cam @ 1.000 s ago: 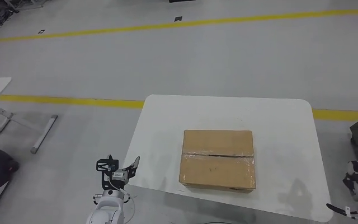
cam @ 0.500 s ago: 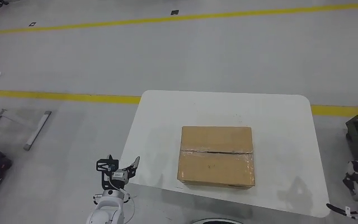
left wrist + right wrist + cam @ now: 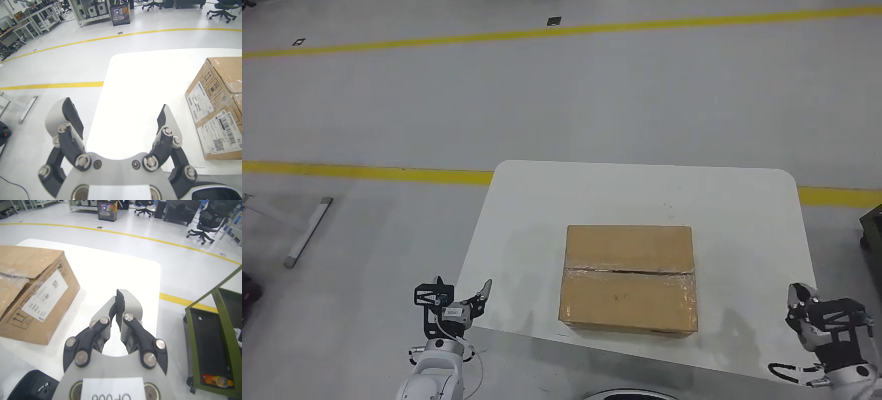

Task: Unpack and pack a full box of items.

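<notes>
Lying long-axis 9-to-3 on the white worktop, the brown cardboard box sits at 3 o'clock from the spread-wide left pincer, 9 from the pressed-together, empty right pincer.

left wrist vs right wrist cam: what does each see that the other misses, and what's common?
Left wrist, not right wrist: the left gripper, jaws open, and a grey bar lying on the floor. Right wrist, not left wrist: the right gripper, jaws shut, and a green cart beside the table with an orange bottle on its lower shelf. Both: the cardboard box, flaps down, on the white table, each seeing a different labelled side, plus the yellow floor line.
</notes>
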You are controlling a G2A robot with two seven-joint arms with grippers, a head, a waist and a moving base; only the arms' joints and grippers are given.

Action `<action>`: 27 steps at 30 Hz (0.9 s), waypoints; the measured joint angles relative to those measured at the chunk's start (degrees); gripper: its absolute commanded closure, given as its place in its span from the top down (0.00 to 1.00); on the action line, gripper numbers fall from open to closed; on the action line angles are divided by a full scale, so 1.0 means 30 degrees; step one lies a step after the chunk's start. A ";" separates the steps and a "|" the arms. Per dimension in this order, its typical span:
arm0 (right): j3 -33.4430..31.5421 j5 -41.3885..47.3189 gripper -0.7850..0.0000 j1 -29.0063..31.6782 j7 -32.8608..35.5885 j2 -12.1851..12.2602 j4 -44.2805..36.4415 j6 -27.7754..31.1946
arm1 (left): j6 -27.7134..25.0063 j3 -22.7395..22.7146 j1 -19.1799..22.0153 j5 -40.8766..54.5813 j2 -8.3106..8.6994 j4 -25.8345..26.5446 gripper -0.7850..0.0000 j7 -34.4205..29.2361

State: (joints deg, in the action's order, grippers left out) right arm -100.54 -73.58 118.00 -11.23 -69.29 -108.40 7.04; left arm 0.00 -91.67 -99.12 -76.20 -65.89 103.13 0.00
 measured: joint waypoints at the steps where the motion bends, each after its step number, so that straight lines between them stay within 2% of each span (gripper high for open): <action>1: 0.0384 -0.0448 0.00 -0.0171 -0.0161 -0.0013 0.0144 0.0054 | 0.0000 0.0000 0.0000 0.0000 0.0000 0.0000 1.00 0.0000; 9: 0.3519 -0.3493 0.00 -0.2361 -0.0807 -0.0166 0.2284 0.0082 | 0.0000 0.0000 0.0000 0.0000 0.0000 0.0000 1.00 0.0000; 20: 0.3616 -0.3703 0.00 -0.2685 -0.0455 -0.0151 0.2489 0.0236 | 0.0000 0.0000 0.0000 0.0000 0.0000 0.0000 1.00 0.0000; 27: 0.5228 -0.3407 0.00 -0.4854 0.0775 -0.0346 0.4338 0.0509 | 0.0000 0.0000 0.0000 0.0000 0.0000 0.0000 1.00 0.0000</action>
State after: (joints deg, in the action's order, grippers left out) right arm -84.86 -83.80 103.44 -8.90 -70.33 -95.39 8.57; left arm 0.00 -91.67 -99.12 -76.20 -65.89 103.13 0.00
